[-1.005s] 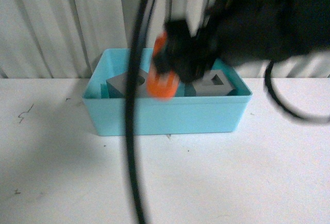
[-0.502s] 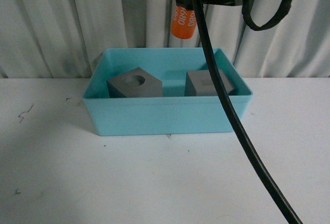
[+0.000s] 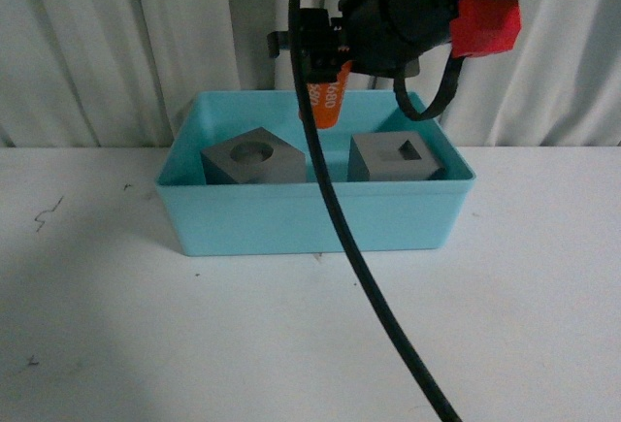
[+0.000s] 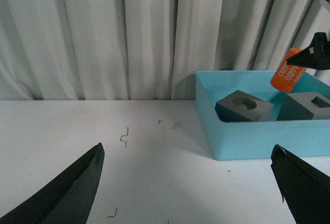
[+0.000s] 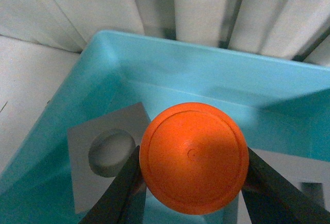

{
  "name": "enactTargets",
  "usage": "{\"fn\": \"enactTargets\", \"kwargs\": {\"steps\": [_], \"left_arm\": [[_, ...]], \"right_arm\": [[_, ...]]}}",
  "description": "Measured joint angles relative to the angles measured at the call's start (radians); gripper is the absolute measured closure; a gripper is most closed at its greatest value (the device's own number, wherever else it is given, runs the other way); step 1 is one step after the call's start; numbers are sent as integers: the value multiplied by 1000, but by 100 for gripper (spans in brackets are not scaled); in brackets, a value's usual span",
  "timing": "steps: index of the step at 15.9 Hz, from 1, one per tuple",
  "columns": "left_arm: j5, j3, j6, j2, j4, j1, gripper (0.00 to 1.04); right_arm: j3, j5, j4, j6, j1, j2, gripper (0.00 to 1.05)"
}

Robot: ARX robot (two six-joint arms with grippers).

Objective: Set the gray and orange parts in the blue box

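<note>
The blue box [image 3: 310, 213] stands at the back of the table. Inside it sit two gray cubes, one with a round recess [image 3: 254, 157] and one with a square recess [image 3: 398, 157]. My right gripper [image 3: 325, 73] hangs over the box between the cubes, shut on the orange cylinder [image 3: 327, 102] with white numerals. From the right wrist the orange cylinder [image 5: 193, 157] fills the space between the dark fingers [image 5: 121, 188], above the blue box [image 5: 103, 59] and the round-recess cube [image 5: 105, 157]. My left gripper [image 4: 188, 183] stays open over bare table, left of the blue box [image 4: 252, 136].
White curtains [image 3: 116, 44] hang close behind the box. A black cable [image 3: 335, 218] sweeps down across the front view. The white table [image 3: 310, 335] carries a few small dark marks [image 4: 124, 136].
My right gripper has come down with the orange cylinder, from high above the box's back rim to just over the gap between the two cubes. The cubes have not moved.
</note>
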Motion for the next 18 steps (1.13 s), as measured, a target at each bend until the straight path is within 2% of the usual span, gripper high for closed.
{"fn": "enactTargets", "kwargs": {"steps": [9,15,16,18], "left_arm": [[0,0,0,0,0,0,7],[0,0,0,0,0,0,7],[0,0,0,0,0,0,7],[0,0,0,0,0,0,7]], "right_arm": [[-63,98,27,64,26,53,60],[-84,114,39,79,27,53,60],[-84,114,41,79,27,53,58],[-85,114,45,81,27,53,36]]}}
